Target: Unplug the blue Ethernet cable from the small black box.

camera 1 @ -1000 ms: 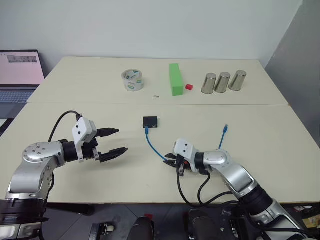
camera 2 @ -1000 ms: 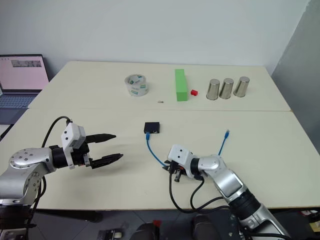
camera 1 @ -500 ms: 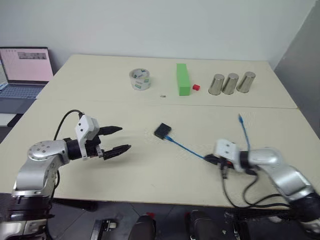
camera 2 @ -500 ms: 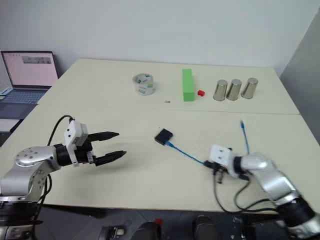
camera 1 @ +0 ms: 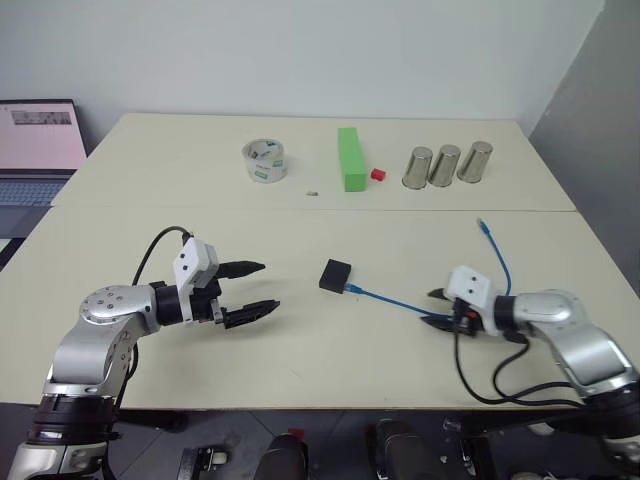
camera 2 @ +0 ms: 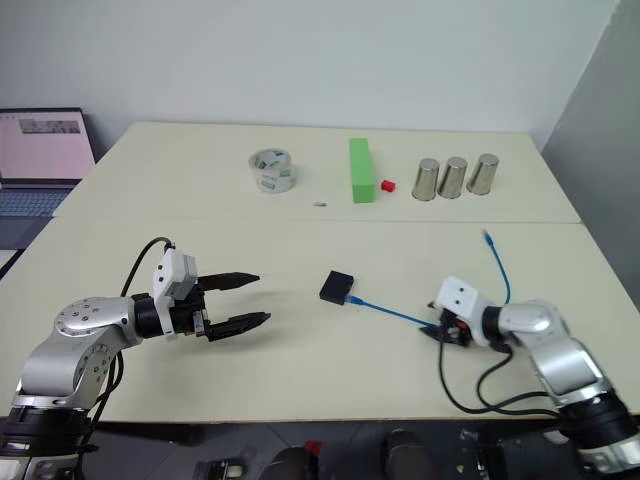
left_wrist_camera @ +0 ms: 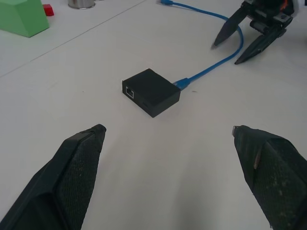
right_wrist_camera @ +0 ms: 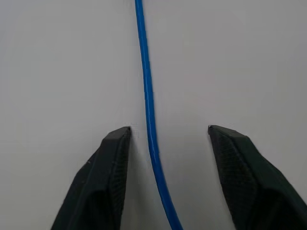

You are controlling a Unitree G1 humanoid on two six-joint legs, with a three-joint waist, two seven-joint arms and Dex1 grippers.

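The small black box (camera 1: 335, 273) lies flat near the middle of the table. The blue Ethernet cable (camera 1: 395, 299) has one plug at the box's right side, seemingly still in its port (left_wrist_camera: 183, 82). It runs right between my right gripper's fingers, then curves up to its free plug (camera 1: 481, 225). My right gripper (camera 1: 430, 307) is moving low over the table, open, its fingers (right_wrist_camera: 112, 163) either side of the cable without pinching it. My left gripper (camera 1: 268, 286) is open wide, left of the box and pointing at it, with nothing between its fingers.
Along the far side stand a tape roll (camera 1: 264, 160), a long green block (camera 1: 348, 157) lying flat, a small red cube (camera 1: 378, 174) and three metal cups (camera 1: 445, 165). A laptop (camera 1: 40, 140) sits off the table's left edge. A seam (camera 1: 300, 208) crosses the table.
My right gripper dragged the cable to the right, pulling and turning the box with it, then opened. My left gripper edged right toward the box. The camera view shifted meanwhile.
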